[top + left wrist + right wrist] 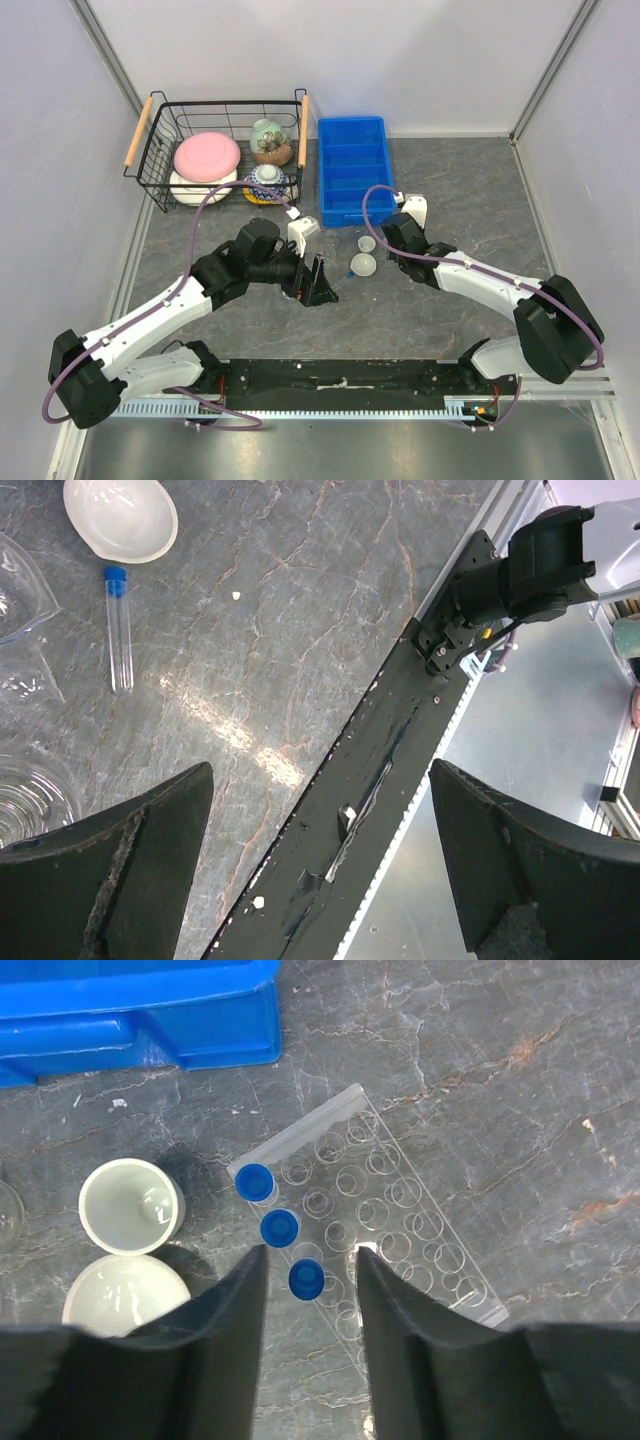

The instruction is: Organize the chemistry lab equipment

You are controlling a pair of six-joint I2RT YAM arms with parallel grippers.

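Note:
A clear tube rack lies flat on the grey table. Three blue-capped tubes stand in its left row, and the nearest tube sits between the fingers of my right gripper. That gripper is open, with a gap on each side of the cap. Two small white dishes rest left of the rack. My left gripper is wide open and holds nothing; it hangs over the table. A loose blue-capped tube, a white dish and clear glass flasks lie near it.
A blue compartment bin stands just behind the rack. A black wire basket at the back left holds pink, white and patterned crockery. The black mounting rail runs along the near edge.

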